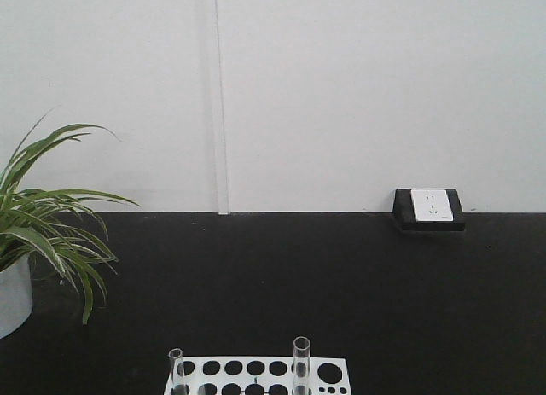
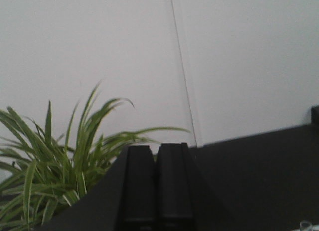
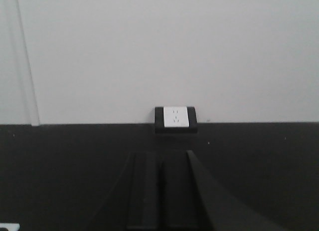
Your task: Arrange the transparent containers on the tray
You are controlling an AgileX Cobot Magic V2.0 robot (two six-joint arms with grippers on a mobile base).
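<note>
Left test tube (image 1: pixel 176 371) and right test tube (image 1: pixel 300 361) stand upright in the white rack (image 1: pixel 256 367) at the table's (image 1: pixel 358 284) near edge. They lie between the left gripper (image 2: pixel 155 150) and right gripper (image 3: pixel 160 158), both pressed together and empty. Tray out of view.

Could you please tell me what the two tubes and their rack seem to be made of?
The left tube and the right tube look like clear, glossy glass: the dark table shows through them; clear plastic is possible. The rack looks like white matte plastic, given its flat colour and neat round holes.
</note>
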